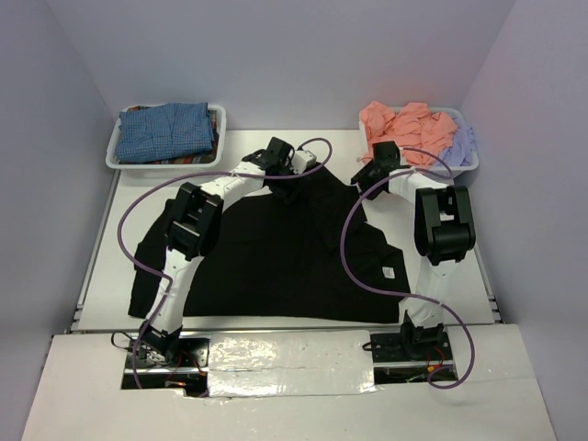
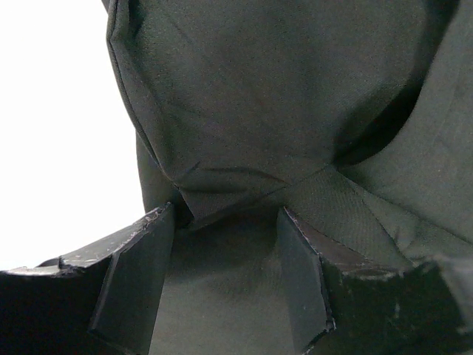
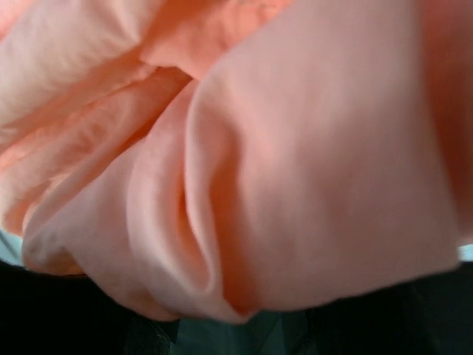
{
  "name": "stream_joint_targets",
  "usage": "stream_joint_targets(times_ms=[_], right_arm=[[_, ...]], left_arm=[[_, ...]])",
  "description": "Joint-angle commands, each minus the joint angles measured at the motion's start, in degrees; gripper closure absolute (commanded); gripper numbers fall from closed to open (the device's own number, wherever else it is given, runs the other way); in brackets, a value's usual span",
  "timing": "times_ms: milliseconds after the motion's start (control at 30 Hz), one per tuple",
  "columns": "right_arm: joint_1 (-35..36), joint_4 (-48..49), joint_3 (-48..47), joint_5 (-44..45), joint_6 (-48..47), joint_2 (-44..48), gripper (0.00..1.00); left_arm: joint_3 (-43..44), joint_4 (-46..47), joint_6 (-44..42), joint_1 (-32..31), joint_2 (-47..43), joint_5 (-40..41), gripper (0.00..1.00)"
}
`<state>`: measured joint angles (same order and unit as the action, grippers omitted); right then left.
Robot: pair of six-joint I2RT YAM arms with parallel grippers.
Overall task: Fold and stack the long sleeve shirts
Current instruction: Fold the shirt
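Observation:
A large black long sleeve shirt (image 1: 276, 262) lies spread across the table. My left gripper (image 1: 276, 179) is down at its far edge. In the left wrist view the left gripper (image 2: 225, 214) is open, with black cloth (image 2: 281, 96) lying under and between the fingers (image 2: 140, 274) and a fold bunched at their tips. My right gripper (image 1: 374, 173) hangs by the right bin, just over the black shirt's far right corner. In the right wrist view salmon-pink cloth (image 3: 295, 170) fills the frame just ahead of the right gripper (image 3: 229, 333), whose dark fingers stand apart at the bottom edge.
A white bin (image 1: 115, 152) at the back left holds a blue-checked shirt (image 1: 165, 129). A white bin (image 1: 459, 170) at the back right holds the salmon-pink shirt (image 1: 409, 124) and a pale lavender one (image 1: 464, 142). White walls close in the table on three sides.

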<state>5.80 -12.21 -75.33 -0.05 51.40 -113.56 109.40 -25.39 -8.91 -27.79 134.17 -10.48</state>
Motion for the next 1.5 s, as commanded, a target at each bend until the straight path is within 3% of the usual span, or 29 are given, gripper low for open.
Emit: stream_joint_targets(times_ms=[0,100,333,667,700,767,800,867,1067,1333,1400,1467], right_arm=[[0.44,-1.05,-2.18,5.23,1.6,-1.31,0.48],[1.49,-9.22,-6.14,9.79,-0.14,-2.02,0.44],[5.35,-17.31,-9.82,13.84,-1.3,-3.77,0.43],[6.85,-22.15,-15.02,15.87,-0.33,-7.55,0.44],[6.85,-22.85,-15.54,15.96,-0.51,-8.08,0.45],[6.85,-23.39,-16.43,15.88,-0.95,-8.43,0.6],[6.85,-23.65,-16.51,16.48,-1.03,-8.26,0.77],[6.94,-24.09,-16.08,18.06,-1.21,-7.73,0.89],[8.17,-22.51,-15.37,25.18,-8.49,-4.4,0.88],[12.74,-18.91,-15.47,33.71,-20.19,-1.85,0.75],[13.53,-16.64,-13.8,33.54,-21.51,-0.71,0.77],[13.53,-16.18,-13.09,33.01,-21.08,-0.17,0.86]], left_arm=[[-1.48,-2.65,0.47,-0.16,-1.1,-0.68,0.31],[-1.39,-2.65,0.56,-0.16,-1.02,-0.59,0.3],[-1.12,-2.3,0.56,-0.07,-0.75,-0.51,0.3],[-1.83,-2.56,0.64,-0.16,-1.01,-0.77,0.31],[-1.83,-2.65,0.64,-0.16,-1.1,-0.77,0.31],[-1.91,-2.65,0.64,-0.16,-1.1,-0.68,0.31],[-1.83,-2.65,0.64,-0.16,-1.1,-0.68,0.31],[-1.74,-2.65,0.64,-0.16,-1.1,-0.77,0.31],[-1.39,-2.65,0.47,-0.16,-0.75,-0.77,0.31],[-2.09,-2.65,0.47,-0.16,-1.01,-0.77,0.31],[-2.18,-2.65,0.47,-0.16,-1.1,-0.77,0.31],[-2.18,-2.56,0.47,-0.16,-1.19,-0.86,0.31]])
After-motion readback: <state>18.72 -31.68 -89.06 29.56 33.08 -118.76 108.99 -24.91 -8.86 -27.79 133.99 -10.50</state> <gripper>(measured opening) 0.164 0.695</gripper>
